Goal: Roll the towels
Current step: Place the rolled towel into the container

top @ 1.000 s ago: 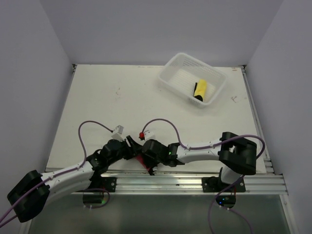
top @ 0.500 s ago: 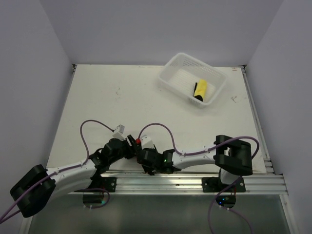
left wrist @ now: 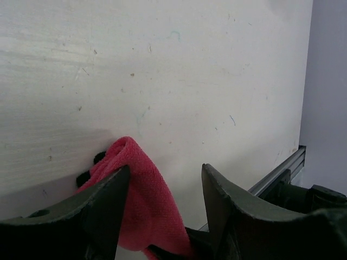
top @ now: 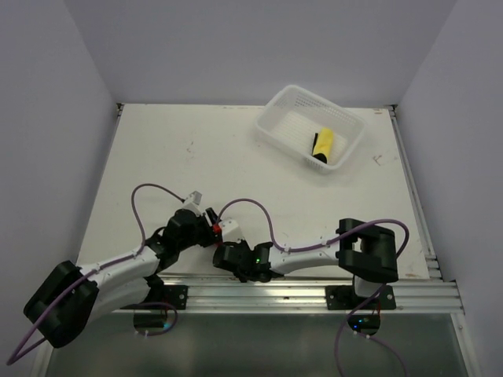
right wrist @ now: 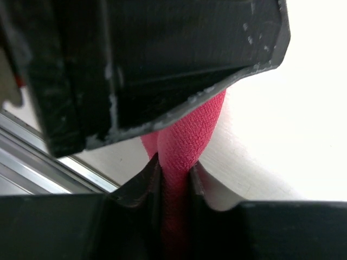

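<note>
While the right gripper (right wrist: 173, 176) is pinching a fold of the red towel (right wrist: 184, 135) tight between its fingers, the left gripper (left wrist: 165, 179) is standing apart around the same towel without clamping it, bunched near the table's (left wrist: 162, 65) near edge.

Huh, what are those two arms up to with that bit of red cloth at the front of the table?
They are working on a red towel at the near edge of the table. The right gripper has pinched a fold of it between its fingers. The left gripper sits right beside it with its jaws apart, the cloth bunched between them but not clamped. A yellow roll, apparently a finished towel, lies in the white basket at the far right.
</note>
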